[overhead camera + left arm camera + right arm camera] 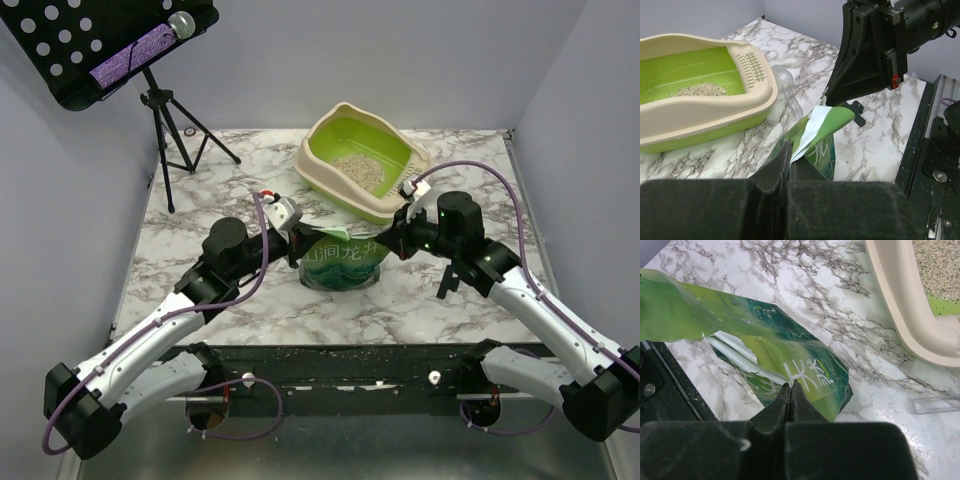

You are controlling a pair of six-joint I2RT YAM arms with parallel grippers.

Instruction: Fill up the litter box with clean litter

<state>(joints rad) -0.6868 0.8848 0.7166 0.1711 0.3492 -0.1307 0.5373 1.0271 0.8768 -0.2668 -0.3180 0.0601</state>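
The litter box [705, 112] runs off the left edge of the left wrist view, and the lower part of the bag [822, 131] is hidden behind the left gripper [788, 152]. The right wrist view shows only a corner of the box's rim, cut by the top and right edges, with a sliver of litter [940, 265]. A clear scoop [935, 404] is cut off at the right edge. From above, the right gripper [387, 243] covers one top corner of the bag. The music stand [130, 15] is cropped at the top-left corner.

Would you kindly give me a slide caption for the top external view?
Left gripper and right gripper pinch the green bag near the litter box.
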